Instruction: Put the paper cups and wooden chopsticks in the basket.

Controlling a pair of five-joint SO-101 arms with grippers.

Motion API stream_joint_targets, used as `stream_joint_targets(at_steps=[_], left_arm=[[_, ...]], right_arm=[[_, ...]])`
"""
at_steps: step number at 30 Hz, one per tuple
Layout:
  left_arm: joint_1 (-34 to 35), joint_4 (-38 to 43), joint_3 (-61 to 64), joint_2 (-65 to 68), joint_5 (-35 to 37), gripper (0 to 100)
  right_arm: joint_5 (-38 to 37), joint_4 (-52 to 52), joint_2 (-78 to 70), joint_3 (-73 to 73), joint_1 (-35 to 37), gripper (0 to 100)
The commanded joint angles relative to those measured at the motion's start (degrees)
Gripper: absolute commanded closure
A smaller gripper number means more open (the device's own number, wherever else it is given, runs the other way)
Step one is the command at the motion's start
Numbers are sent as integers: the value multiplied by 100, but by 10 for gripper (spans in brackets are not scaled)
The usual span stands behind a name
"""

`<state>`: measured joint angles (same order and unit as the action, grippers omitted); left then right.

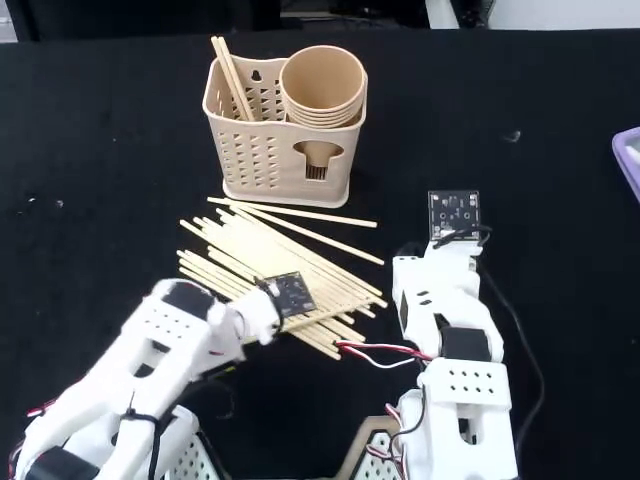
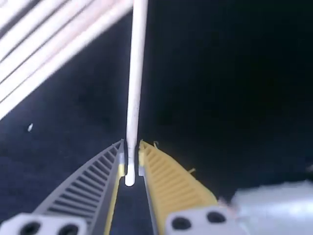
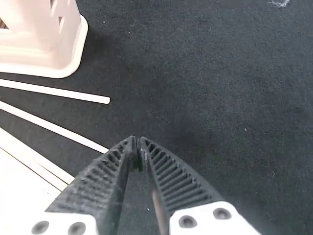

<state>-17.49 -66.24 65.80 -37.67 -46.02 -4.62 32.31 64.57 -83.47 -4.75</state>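
A beige basket [image 1: 275,150] at the table's back holds a stack of paper cups [image 1: 322,85] and a couple of chopsticks [image 1: 232,77]. Several wooden chopsticks [image 1: 275,270] lie in a loose pile in front of it. My left gripper [image 2: 130,147] is shut on the end of one chopstick [image 2: 134,88] at the pile's near edge; its arm [image 1: 170,350] comes in from the lower left. My right gripper [image 3: 136,144] is shut and holds nothing, hovering over black cloth beside two loose chopsticks [image 3: 54,91] and the basket's corner [image 3: 44,44].
The table is covered with black cloth [image 1: 520,150]. A purple object [image 1: 630,155] pokes in at the right edge. The right arm [image 1: 450,330] stands at front centre-right, close to the pile's right end.
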Motion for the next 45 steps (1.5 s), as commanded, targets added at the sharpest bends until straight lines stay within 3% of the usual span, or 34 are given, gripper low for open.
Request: stream_joint_targets(at_steps=[1, 7, 10, 15, 17, 21, 24, 29, 36, 45], left_arm=[[1059, -220, -629, -70, -1459, 970], [2290, 686, -620, 0, -2251, 970], [2334, 738, -444, -35, -2277, 962], [2369, 782, -479, -70, -2224, 815], [2369, 774, -576, -70, -2119, 805], [2123, 756, -901, -70, -1635, 822], [1578, 791, -892, -53, -844, 821], [769, 1697, -716, -44, 554, 819], [127, 3042, 347, 0, 651, 820], [154, 3305, 523, 0, 677, 820]], right_arm=[[26, -105, 154, 13, -97, 987], [26, -105, 154, 13, -79, 987], [26, -105, 154, 13, -70, 987], [26, -105, 154, 13, -70, 987], [26, -105, 154, 13, -70, 987], [26, -105, 154, 13, -70, 987], [26, -105, 154, 13, -70, 987], [26, -105, 154, 13, -70, 987], [26, -105, 154, 13, -88, 987], [26, -105, 154, 13, -70, 987]])
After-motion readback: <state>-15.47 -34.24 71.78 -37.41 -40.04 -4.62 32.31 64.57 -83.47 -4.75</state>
